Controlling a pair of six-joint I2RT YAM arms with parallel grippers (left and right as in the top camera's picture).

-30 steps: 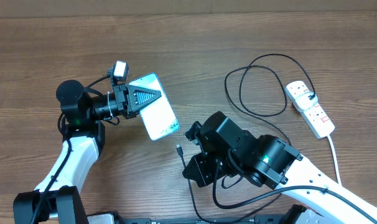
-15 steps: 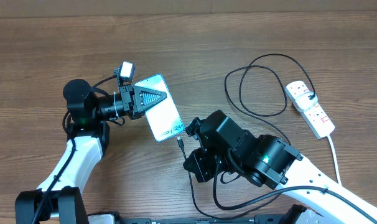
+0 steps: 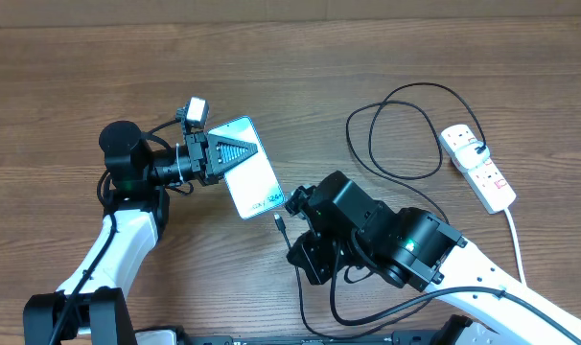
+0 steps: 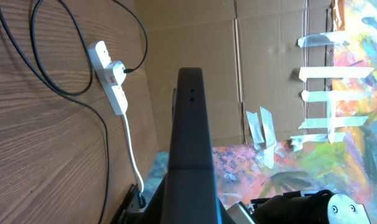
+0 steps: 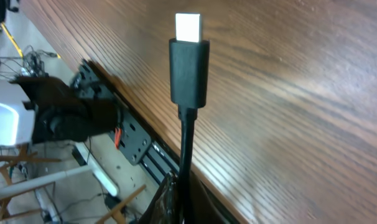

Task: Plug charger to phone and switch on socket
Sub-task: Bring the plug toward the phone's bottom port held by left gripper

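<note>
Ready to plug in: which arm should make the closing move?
Right. Its jaws hold the thin black cable behind the small black plug tip, near the slim blue-screened phone that the left jaws hold.

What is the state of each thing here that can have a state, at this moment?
phone: lit, held by left gripper, charger not in.
charger: tip free, held by right gripper.
socket: white plug inserted; switch unreadable.
</note>
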